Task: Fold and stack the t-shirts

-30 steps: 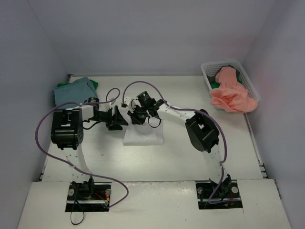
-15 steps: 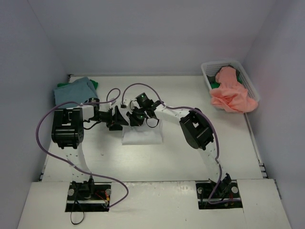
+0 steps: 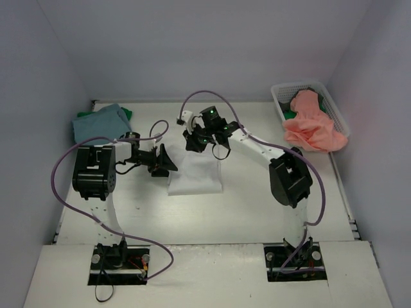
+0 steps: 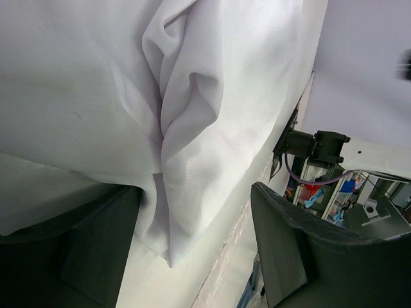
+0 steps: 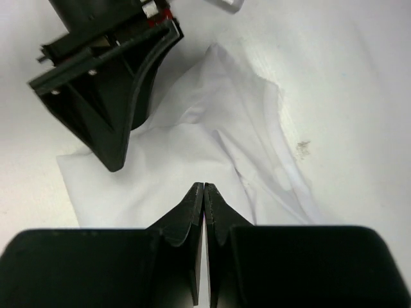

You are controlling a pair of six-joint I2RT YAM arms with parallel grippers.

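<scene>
Left arm comes up from its near base, elbow folded, forearm reaching right and low. left gripper (image 3: 168,163) lies sideways near table level, jaws parted. Right arm rises from its base, elbow bent, forearm reaching far-left. right gripper (image 3: 192,142) points down, jaws clamped together.

white cloth t-shirt (image 3: 196,176), a partly folded rectangle, lies flat on the white table (image 3: 212,218). Its left edge is at the mouth of the left jaws and its far edge is under the right jaws' tips.

Left wrist view only: a wrinkled fold of the white shirt runs into the gap between the left fingers (image 4: 83,250). Nothing is pinched, grip released. In the top view the gripper body hides this.

Right wrist view only: the right fingertips (image 5: 196,192) meet flat over a creased fold of the shirt. Can't tell if any cloth is caught between them. The left gripper's black body sits just beyond and left of the right jaws, tip at the shirt's edge.

Top view only:
- Well apart to the far left of the left jaws, a folded light blue-teal t-shirt (image 3: 99,122) lies on a bright green t-shirt (image 3: 128,113).
- Well apart to the right of the right jaws, a white plastic mesh basket (image 3: 280,96) holds a salmon pink t-shirt (image 3: 313,128) that spills over its near rim.
- A bit of green cloth (image 3: 290,114) shows beside the pink shirt.
</scene>
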